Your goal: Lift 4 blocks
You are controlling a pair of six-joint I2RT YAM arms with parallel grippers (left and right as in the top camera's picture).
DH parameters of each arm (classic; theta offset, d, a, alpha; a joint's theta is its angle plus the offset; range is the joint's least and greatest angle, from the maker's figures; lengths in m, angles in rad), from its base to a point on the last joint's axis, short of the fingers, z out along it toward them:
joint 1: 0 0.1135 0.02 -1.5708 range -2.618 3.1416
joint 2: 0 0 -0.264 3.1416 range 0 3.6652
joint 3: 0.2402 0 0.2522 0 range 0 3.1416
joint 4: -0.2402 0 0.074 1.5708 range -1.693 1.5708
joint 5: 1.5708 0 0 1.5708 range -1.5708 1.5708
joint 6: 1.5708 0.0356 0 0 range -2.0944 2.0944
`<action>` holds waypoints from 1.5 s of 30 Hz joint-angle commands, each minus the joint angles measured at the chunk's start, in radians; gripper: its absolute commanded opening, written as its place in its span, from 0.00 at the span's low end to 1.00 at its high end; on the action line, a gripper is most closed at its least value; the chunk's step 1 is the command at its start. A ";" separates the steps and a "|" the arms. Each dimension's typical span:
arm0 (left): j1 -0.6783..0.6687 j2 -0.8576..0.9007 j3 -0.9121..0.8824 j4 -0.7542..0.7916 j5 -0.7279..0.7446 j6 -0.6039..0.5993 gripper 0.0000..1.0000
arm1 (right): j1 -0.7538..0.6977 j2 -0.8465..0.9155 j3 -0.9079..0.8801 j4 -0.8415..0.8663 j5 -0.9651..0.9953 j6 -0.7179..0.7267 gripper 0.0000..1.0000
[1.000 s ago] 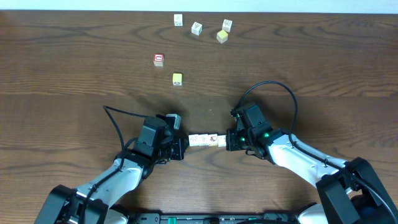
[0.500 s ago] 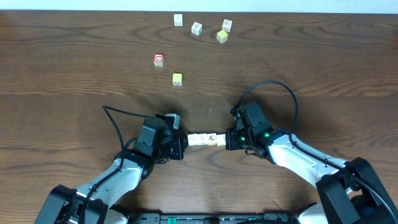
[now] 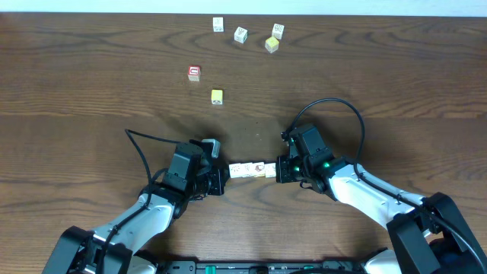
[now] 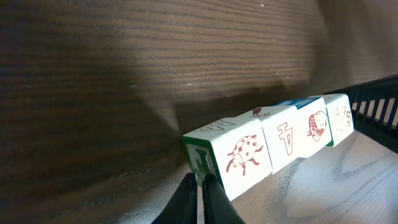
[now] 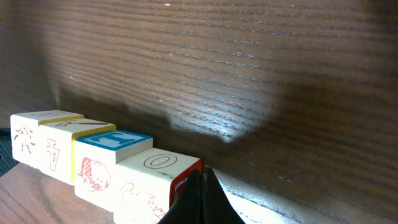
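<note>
Left fingers (image 4: 185,202) closed tight together, tips butted on the end face of the ladybird cube. Blocks (image 3: 253,170): four in a straight row, face to face, near the front of the worktop (image 3: 76,84), between both arms. Can't tell if they're clear of it. Right fingers (image 5: 189,208) closed too, tips on the red-edged end cube. Likely light, stiff, smooth-faced. The row can hinge at its joints, so hold it by centred, in-line pressure on both end faces.
</note>
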 commanded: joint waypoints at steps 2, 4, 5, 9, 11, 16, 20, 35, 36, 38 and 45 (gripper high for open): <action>-0.009 0.004 0.002 0.007 0.029 -0.061 0.07 | 0.013 -0.016 0.014 0.016 -0.114 -0.008 0.01; -0.009 0.004 0.002 0.007 0.011 -0.091 0.07 | 0.013 -0.016 0.014 0.017 -0.114 -0.008 0.01; -0.009 0.004 0.002 0.008 0.002 -0.105 0.07 | 0.013 -0.016 0.014 0.017 -0.114 -0.008 0.01; -0.009 0.004 0.002 0.008 0.002 -0.114 0.07 | 0.013 -0.016 0.014 0.017 -0.114 -0.011 0.01; -0.009 0.004 0.002 0.007 0.002 -0.114 0.07 | 0.013 -0.016 0.014 0.017 -0.114 -0.012 0.01; -0.009 0.004 0.002 0.008 -0.003 -0.112 0.07 | 0.013 -0.016 0.014 0.017 -0.113 -0.014 0.01; -0.009 0.006 0.002 0.002 -0.037 -0.074 0.07 | 0.013 -0.016 0.014 0.016 -0.110 -0.019 0.01; -0.009 0.006 0.002 -0.005 -0.144 -0.056 0.07 | 0.013 -0.016 0.014 0.013 -0.110 -0.023 0.01; -0.009 0.006 0.002 -0.003 -0.146 -0.056 0.07 | 0.013 -0.016 0.014 0.013 -0.110 -0.023 0.01; -0.009 0.006 0.002 0.000 -0.149 -0.056 0.07 | 0.013 -0.016 0.014 0.013 -0.110 -0.023 0.01; -0.009 0.006 0.002 0.006 -0.168 -0.056 0.08 | 0.013 -0.016 0.014 0.013 -0.107 -0.023 0.01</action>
